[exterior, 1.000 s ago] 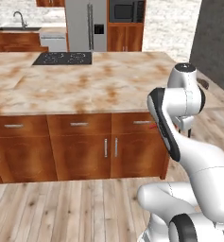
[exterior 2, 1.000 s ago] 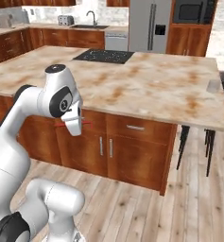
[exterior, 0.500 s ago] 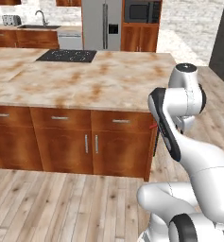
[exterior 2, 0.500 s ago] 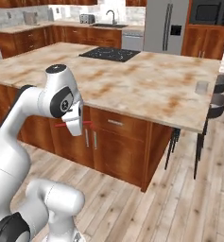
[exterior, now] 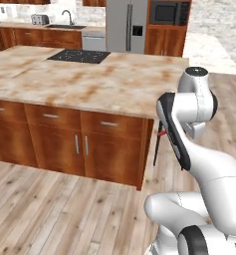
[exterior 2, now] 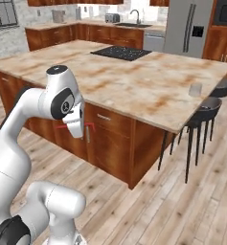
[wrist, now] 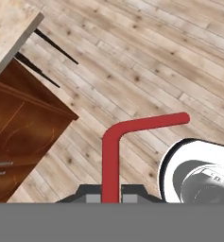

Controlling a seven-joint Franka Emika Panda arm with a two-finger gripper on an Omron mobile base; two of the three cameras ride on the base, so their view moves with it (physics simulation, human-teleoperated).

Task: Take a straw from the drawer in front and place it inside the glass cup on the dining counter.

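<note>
My gripper [wrist: 111,196] is shut on the red straw [wrist: 114,142], which rises from between the fingertips and bends to the right over the wood floor. From the right base the straw [exterior 2: 67,127] lies level under the hand, with the gripper [exterior 2: 79,133] held in front of the island's base. A short red piece of the straw [exterior: 161,132] peeks out beside the arm. The glass cup [exterior 2: 195,89] stands upright near the far right edge of the dining counter [exterior 2: 134,81], well away from the gripper. The drawer fronts [exterior: 112,123] on the island are all shut.
A black cooktop [exterior: 79,56] is set into the far side of the dining counter [exterior: 89,82]. Dark stools [exterior 2: 206,106] stand at the island's right end, with thin legs [exterior: 157,147] by the corner. Open wood floor [exterior 2: 182,206] lies to the right.
The whole picture has shifted, so the base has driven along the island toward its right corner. The arm keeps its pose and the straw stays in the shut gripper.
</note>
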